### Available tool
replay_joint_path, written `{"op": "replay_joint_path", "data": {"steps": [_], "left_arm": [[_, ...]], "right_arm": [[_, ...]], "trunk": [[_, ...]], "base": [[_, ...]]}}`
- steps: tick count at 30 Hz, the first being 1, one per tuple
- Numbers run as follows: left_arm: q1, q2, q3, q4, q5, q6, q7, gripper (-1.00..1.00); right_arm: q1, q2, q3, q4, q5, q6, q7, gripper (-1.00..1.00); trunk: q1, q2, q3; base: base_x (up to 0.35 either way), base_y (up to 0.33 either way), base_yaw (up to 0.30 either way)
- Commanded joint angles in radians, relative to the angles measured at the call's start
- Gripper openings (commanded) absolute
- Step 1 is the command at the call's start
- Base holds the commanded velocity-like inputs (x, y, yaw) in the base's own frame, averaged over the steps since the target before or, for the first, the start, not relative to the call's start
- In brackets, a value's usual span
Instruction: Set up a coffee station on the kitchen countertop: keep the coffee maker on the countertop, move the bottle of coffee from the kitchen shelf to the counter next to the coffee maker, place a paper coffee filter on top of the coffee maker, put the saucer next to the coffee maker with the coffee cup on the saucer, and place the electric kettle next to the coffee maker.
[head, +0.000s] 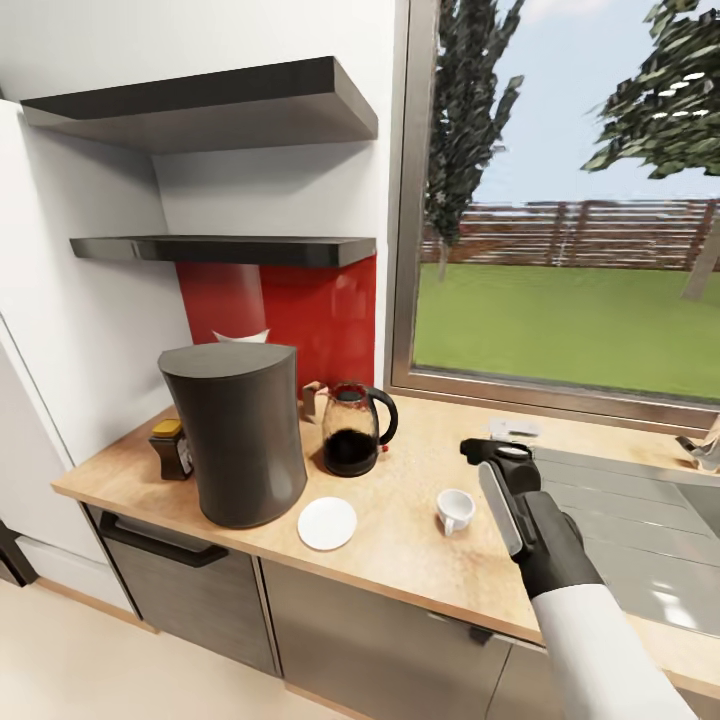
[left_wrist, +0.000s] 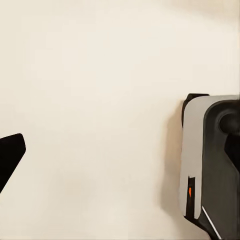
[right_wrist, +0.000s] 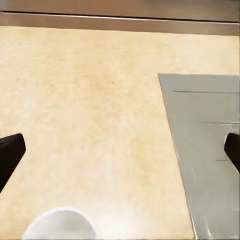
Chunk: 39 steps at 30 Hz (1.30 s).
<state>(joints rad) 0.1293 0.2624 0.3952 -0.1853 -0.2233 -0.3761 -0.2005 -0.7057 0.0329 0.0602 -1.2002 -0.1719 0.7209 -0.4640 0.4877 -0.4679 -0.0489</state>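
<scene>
The coffee maker (head: 236, 440) stands at the left of the kitchen countertop (head: 400, 540). The bottle of coffee (head: 172, 448) sits at its left, and the electric kettle (head: 352, 428) at its right rear. The saucer (head: 327, 523) lies bare in front of the kettle. The paper coffee filter (head: 241, 337) peeks over the maker's rear top edge. The coffee cup (head: 455, 510) stands upright right of the saucer, its rim (right_wrist: 60, 226) below my right gripper (head: 492, 455) (right_wrist: 120, 150). That gripper is open and holds nothing, just right of the cup. My left gripper (left_wrist: 120, 155) hangs open over floor.
The steel sink's drainboard (head: 620, 520) (right_wrist: 210, 150) lies right of the cup, with a faucet (head: 705, 450) at the far right. Two kitchen shelf slabs (head: 225, 248) hang above the maker. A window frame (head: 540, 395) backs the counter. The robot's base (left_wrist: 210, 165) shows beside the left gripper.
</scene>
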Motion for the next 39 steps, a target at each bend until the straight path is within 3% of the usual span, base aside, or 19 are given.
{"op": "replay_joint_path", "data": {"steps": [1, 16, 28, 39], "left_arm": [[-0.006, -0.006, 0.010, -0.002, -0.010, -0.002, -0.008, 1.00], [0.009, -0.011, 0.013, -0.008, -0.014, -0.002, -0.008, 1.00], [0.007, -0.011, 0.013, -0.012, -0.014, -0.006, -0.009, 1.00], [0.007, -0.011, 0.014, -0.011, -0.014, -0.005, -0.008, 1.00]], "right_arm": [[-0.001, 0.006, -0.004, 0.005, -0.013, 0.008, -0.004, 1.00], [0.000, 0.090, 0.013, 0.014, -0.014, -0.008, -0.006, 1.00], [0.000, 0.089, 0.011, 0.054, -0.012, -0.006, -0.007, 1.00], [0.000, 0.089, 0.012, 0.088, -0.012, -0.006, -0.007, 1.00]], "trunk": [[0.001, -0.002, -0.002], [0.001, -0.002, -0.002], [0.001, -0.002, -0.002], [0.001, -0.002, -0.002]], "base": [[0.000, 0.041, 0.000], [0.075, 0.204, -0.021], [0.030, 0.049, -0.115], [0.000, 0.000, -0.274]]}}
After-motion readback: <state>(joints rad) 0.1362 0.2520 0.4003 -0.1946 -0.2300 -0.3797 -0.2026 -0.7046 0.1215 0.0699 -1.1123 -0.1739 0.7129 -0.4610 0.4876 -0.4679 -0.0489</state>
